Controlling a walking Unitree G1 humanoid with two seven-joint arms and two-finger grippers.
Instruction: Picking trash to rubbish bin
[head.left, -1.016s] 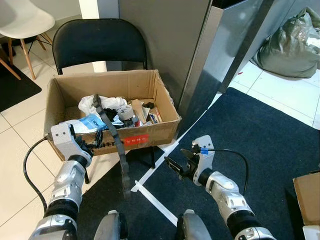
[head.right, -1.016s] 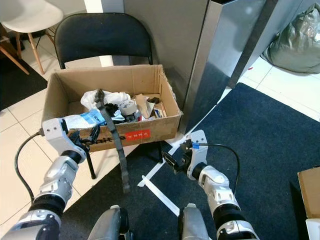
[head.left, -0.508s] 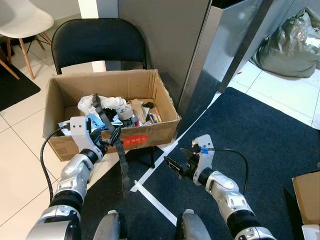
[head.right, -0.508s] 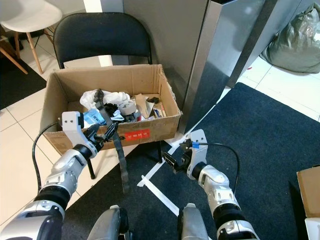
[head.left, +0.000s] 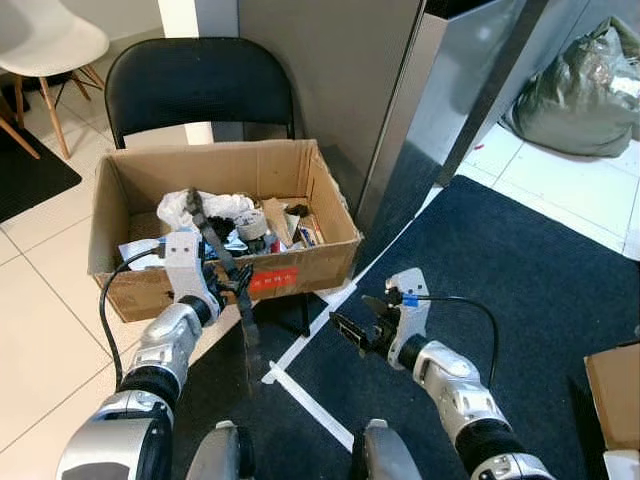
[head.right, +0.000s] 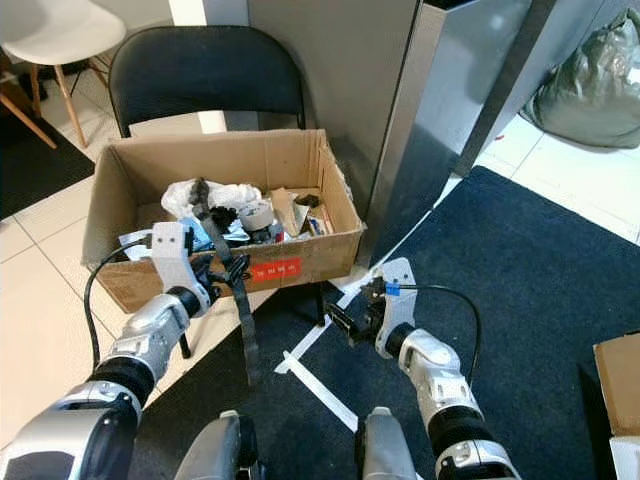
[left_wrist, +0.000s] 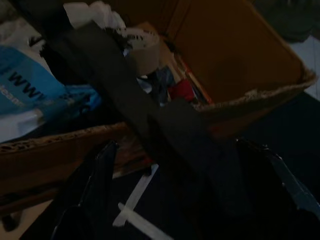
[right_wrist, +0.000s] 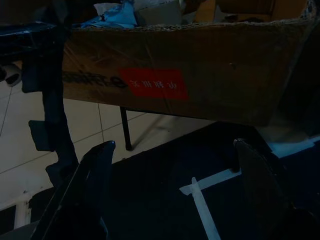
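A cardboard box (head.left: 210, 158) full of trash stands on a black folding chair (head.left: 200, 90). Inside lie white plastic (head.left: 205, 205), a blue wrapper (head.left: 150, 247) and a tape roll (head.left: 250, 222). A long black strap (head.left: 245, 335) runs out of the box, over its front wall and down towards the floor. My left gripper (head.left: 228, 283) is open at the front wall, and the strap (left_wrist: 150, 115) passes between its fingers. My right gripper (head.left: 352, 330) is open, low over the dark carpet, right of the chair, holding nothing.
A grey metal cabinet (head.left: 450, 90) rises right behind the box. A dark carpet (head.left: 520, 270) with white tape lines (head.left: 300, 390) covers the floor on the right. A stuffed grey bag (head.left: 585, 90) lies far right, a white chair (head.left: 50, 40) far left, another carton (head.left: 615, 390) at the right edge.
My left gripper has moved right along the box's front wall, from its left corner to the hanging strap. The right arm has stayed nearly still.
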